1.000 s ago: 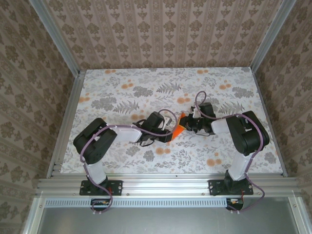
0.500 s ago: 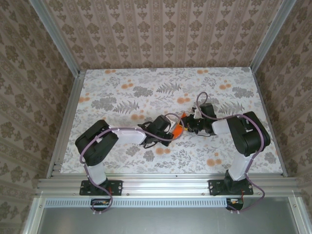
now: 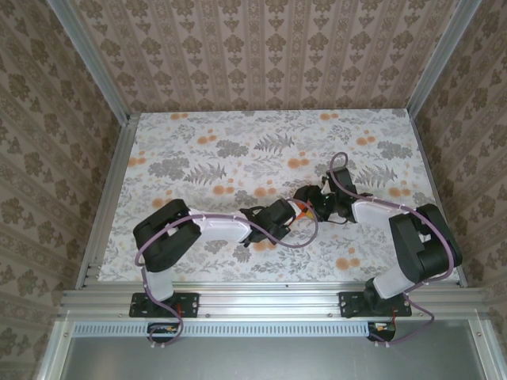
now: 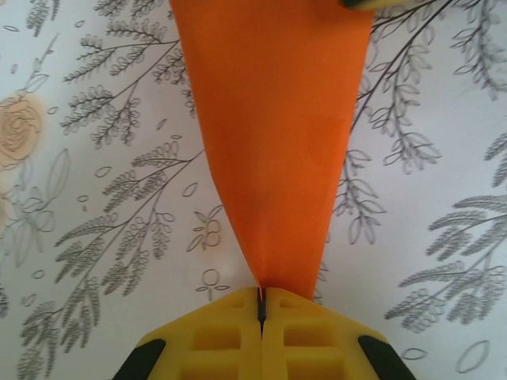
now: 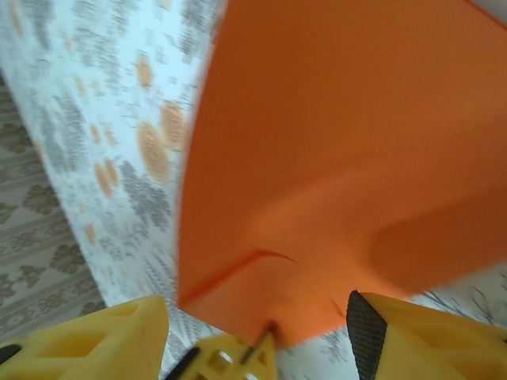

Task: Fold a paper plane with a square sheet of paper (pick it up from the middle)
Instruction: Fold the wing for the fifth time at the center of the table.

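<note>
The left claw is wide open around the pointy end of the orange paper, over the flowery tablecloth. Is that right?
Not quite. The left gripper is shut, not wide open: its jaws are pinched together on the pointy end of the orange paper, over the flowery tablecloth. The left wrist view shows it.

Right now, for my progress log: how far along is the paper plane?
Done: the orange paper is folded into a narrow taper. In hand: the left tool pinches its tip; the right tool stands open at it. Remaining: the final dart folds, seemingly.
</note>
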Controlling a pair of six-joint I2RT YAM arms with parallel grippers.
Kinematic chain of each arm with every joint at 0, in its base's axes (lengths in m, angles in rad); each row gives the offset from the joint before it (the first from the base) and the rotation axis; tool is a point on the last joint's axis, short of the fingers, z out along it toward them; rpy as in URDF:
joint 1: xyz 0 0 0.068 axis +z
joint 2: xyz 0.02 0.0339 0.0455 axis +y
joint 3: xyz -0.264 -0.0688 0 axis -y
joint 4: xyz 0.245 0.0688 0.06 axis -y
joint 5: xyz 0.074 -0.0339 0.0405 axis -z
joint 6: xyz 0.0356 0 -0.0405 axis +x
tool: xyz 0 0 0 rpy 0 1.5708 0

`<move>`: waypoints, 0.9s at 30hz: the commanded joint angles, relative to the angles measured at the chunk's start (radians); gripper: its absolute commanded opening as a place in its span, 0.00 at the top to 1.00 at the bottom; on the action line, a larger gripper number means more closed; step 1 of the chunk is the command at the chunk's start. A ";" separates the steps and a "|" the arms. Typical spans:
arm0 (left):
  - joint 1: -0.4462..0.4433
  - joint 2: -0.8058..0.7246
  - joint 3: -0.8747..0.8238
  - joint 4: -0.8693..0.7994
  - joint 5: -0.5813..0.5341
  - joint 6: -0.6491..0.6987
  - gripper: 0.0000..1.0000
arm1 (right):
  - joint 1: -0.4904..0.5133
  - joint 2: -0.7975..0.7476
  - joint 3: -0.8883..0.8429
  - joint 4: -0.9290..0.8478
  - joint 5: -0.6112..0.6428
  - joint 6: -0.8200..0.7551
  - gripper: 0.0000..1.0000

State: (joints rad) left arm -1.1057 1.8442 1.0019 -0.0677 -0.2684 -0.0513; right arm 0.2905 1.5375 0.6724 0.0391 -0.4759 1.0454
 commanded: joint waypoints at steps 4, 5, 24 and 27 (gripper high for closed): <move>-0.019 0.021 -0.001 -0.001 -0.093 0.118 1.00 | 0.022 0.021 0.084 -0.200 0.046 0.072 0.35; -0.021 0.023 -0.001 0.000 -0.094 0.128 1.00 | 0.025 0.029 0.091 -0.195 0.034 0.077 0.35; -0.042 0.020 -0.029 0.046 -0.104 0.169 1.00 | 0.052 0.126 0.168 -0.235 0.003 0.056 0.60; -0.040 0.018 -0.031 0.042 -0.107 0.166 1.00 | 0.049 0.128 0.165 -0.243 0.022 0.034 0.69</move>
State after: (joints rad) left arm -1.1393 1.8526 0.9848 -0.0227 -0.3576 0.1020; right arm 0.3382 1.6547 0.8230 -0.1555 -0.4732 1.0985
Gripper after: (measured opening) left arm 0.047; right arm 0.331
